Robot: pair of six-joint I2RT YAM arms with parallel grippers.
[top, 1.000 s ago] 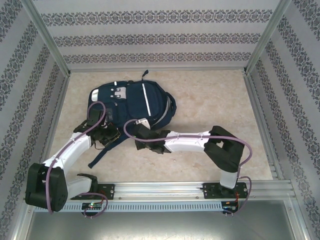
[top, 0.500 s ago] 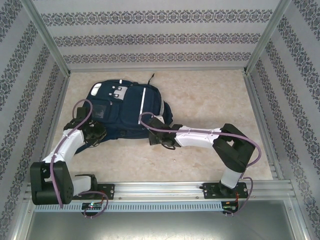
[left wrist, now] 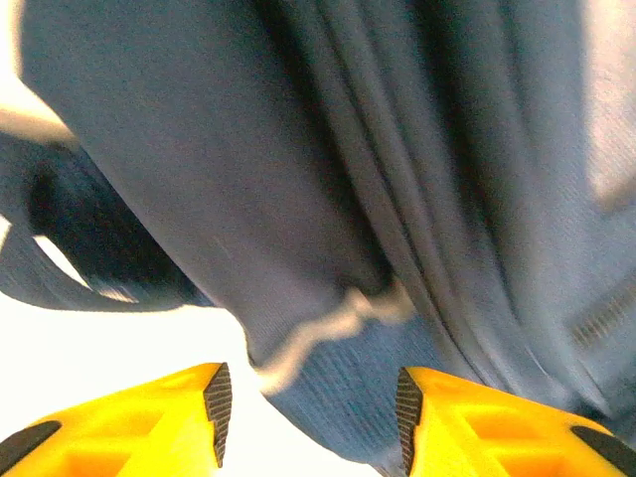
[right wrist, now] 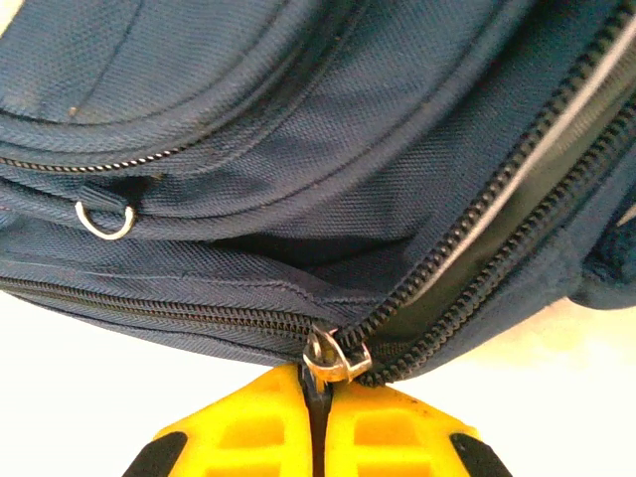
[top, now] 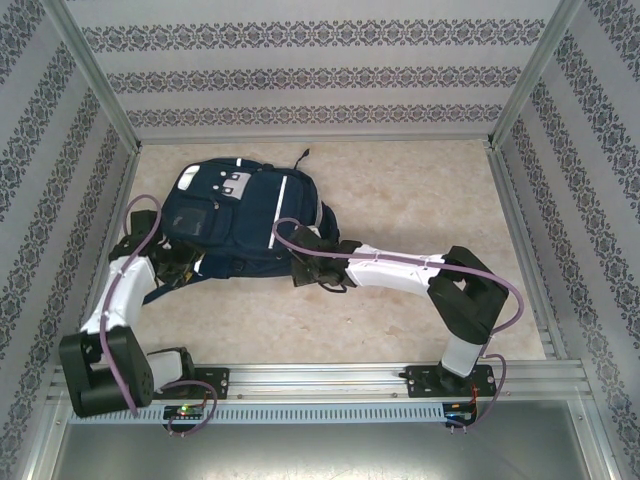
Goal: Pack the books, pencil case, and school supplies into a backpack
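Right gripper: the yellow fingers are pressed together and pinch the small silver metal zipper pull at the edge of the large navy blue fabric backpack with thin white stripes and grey patches. Left of the pull, the zipper line along the backpack's edge is shut. Right of the pull, the two rows of teeth stand parted, with a pale strip showing between them. A small silver wire D-ring hangs from a fabric loop on the backpack's panel, left of the pull and higher on the panel.

Left gripper: the yellow fingers, tipped with black pads, stand apart with nothing clamped between them. A navy corner of the backpack with a pale piped edge sits just above the gap. This view is blurred, so contact with the fabric cannot be confirmed.

From above, the backpack lies flat on the pale beige marble-patterned table, its pocketed face upward. The right gripper is at the backpack's near right corner and the left gripper at its near left corner. Both white arms, each trailing a purple cable, run back from the backpack to their bases on the aluminium rail along the table's near edge.
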